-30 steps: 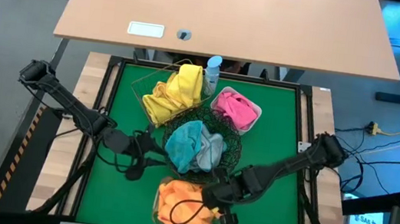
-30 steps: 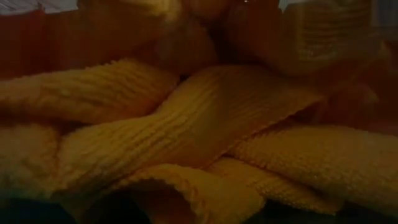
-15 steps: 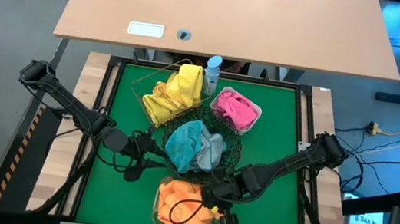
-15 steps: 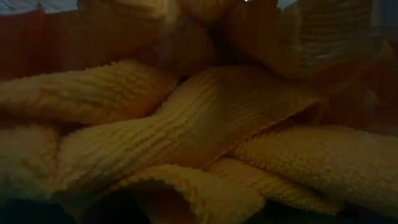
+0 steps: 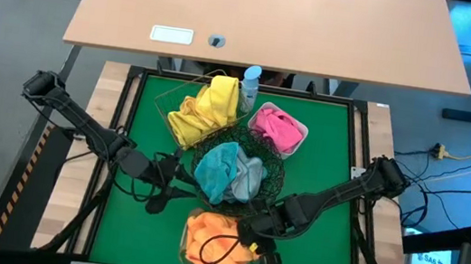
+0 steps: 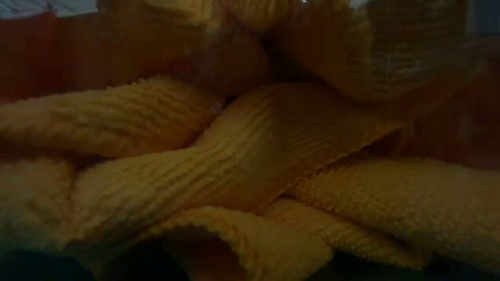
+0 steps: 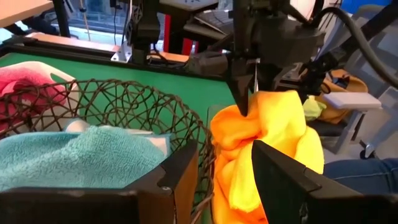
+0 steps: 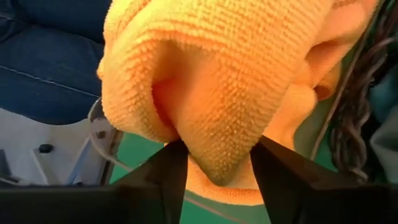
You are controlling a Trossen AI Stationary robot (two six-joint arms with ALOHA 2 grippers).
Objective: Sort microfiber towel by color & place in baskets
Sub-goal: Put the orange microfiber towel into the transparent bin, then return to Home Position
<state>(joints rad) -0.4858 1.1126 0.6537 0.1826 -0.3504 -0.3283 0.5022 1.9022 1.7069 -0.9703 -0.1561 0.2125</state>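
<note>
Orange microfiber towels (image 5: 219,241), ribbed and looped in texture, are seen heaped and folded in the clear plastic tub (image 5: 189,232) at the near edge of the green desk (image 5: 324,153); teal and grey cloths (image 5: 228,172) are lodged in the black wire bowl (image 5: 272,175), yellow ones (image 5: 205,110) in the copper wire basket (image 5: 164,101), pink ones (image 5: 275,127) in the white tray (image 5: 302,132). The right tool (image 8: 214,163) is held over the tub, fingers parted with an orange fold bulging between them; whether it is gripped cannot be told. The left tool (image 7: 224,171) is held open and empty beside the bowl; lettering like "SA6" is seen on the lit panel at the right.
</note>
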